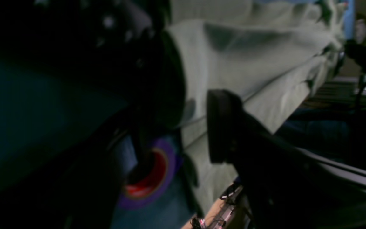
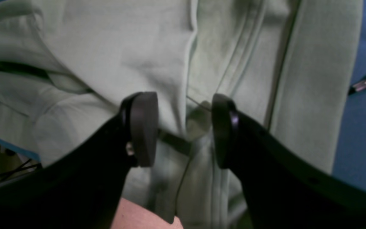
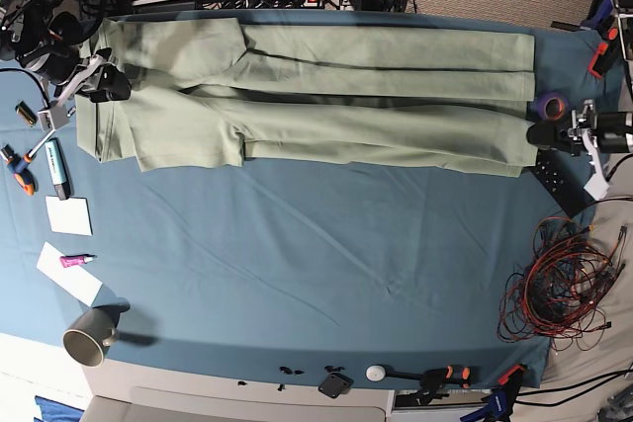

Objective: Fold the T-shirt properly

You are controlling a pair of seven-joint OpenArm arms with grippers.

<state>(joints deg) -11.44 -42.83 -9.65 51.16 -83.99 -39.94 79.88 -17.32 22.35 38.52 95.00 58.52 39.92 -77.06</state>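
Note:
The T-shirt (image 3: 316, 96) is pale sage green and lies in a long folded band across the far part of the teal cloth, sleeves toward the left. My right gripper (image 3: 107, 86) is at its left end. In the right wrist view that gripper (image 2: 184, 130) is open, its two black fingers (image 2: 143, 127) apart just above rumpled fabric (image 2: 106, 47). My left gripper (image 3: 542, 133) is at the shirt's right edge. In the dark, blurred left wrist view it (image 1: 195, 121) stands open, with shirt cloth (image 1: 249, 63) showing between and beyond its fingers (image 1: 221, 127).
A purple tape roll (image 3: 550, 103) lies by the shirt's right end, also seen in the left wrist view (image 1: 151, 178). A tangle of red wires (image 3: 559, 284) is at the right. Markers (image 3: 57, 167), paper notes (image 3: 67, 214) and a metal cup (image 3: 87, 335) are on the left.

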